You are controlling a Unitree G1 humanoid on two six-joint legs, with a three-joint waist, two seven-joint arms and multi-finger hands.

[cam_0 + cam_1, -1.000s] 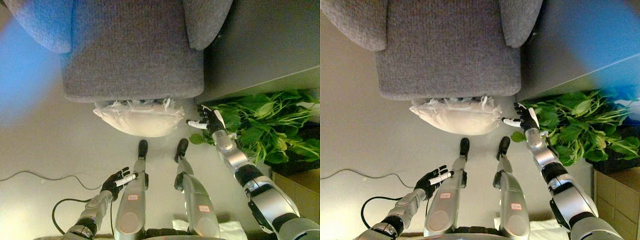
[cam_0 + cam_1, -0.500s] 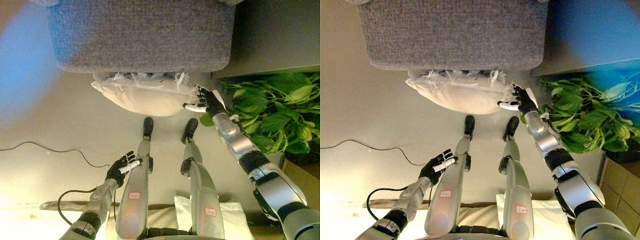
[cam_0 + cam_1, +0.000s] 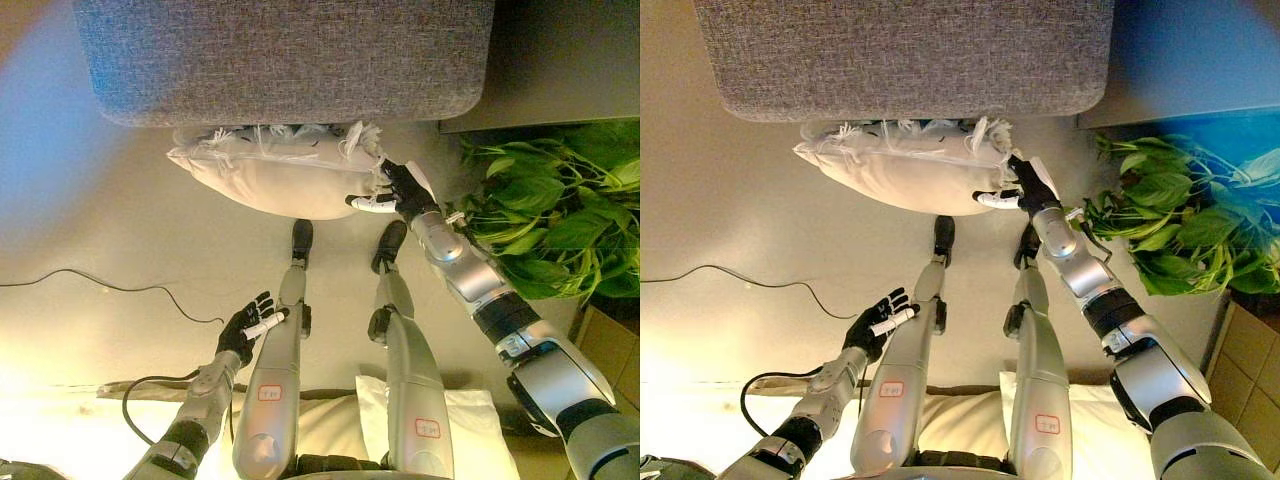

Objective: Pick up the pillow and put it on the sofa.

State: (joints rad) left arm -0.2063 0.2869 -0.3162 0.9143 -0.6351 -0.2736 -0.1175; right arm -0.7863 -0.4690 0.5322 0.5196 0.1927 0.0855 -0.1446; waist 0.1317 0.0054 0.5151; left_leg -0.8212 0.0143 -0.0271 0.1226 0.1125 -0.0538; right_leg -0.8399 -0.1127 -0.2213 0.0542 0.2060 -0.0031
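A cream pillow (image 3: 268, 178) with a fringed edge lies on the floor against the front of the grey sofa (image 3: 285, 60). My right hand (image 3: 396, 190) reaches the pillow's right end and touches its fringed corner, fingers spread. It also shows in the right eye view (image 3: 1017, 187) against the pillow (image 3: 900, 172). My left hand (image 3: 246, 329) is low on the left, open and empty, well short of the pillow.
A green leafy plant (image 3: 545, 215) stands to the right of the pillow beside a dark cabinet (image 3: 560, 55). A thin cable (image 3: 90, 283) runs across the floor on the left. A second cream pillow (image 3: 440, 435) lies at the bottom edge.
The camera has tipped down and the view shifted. My right hand has moved left from beside the plant onto the pillow's right corner. My left hand has stayed low and open.
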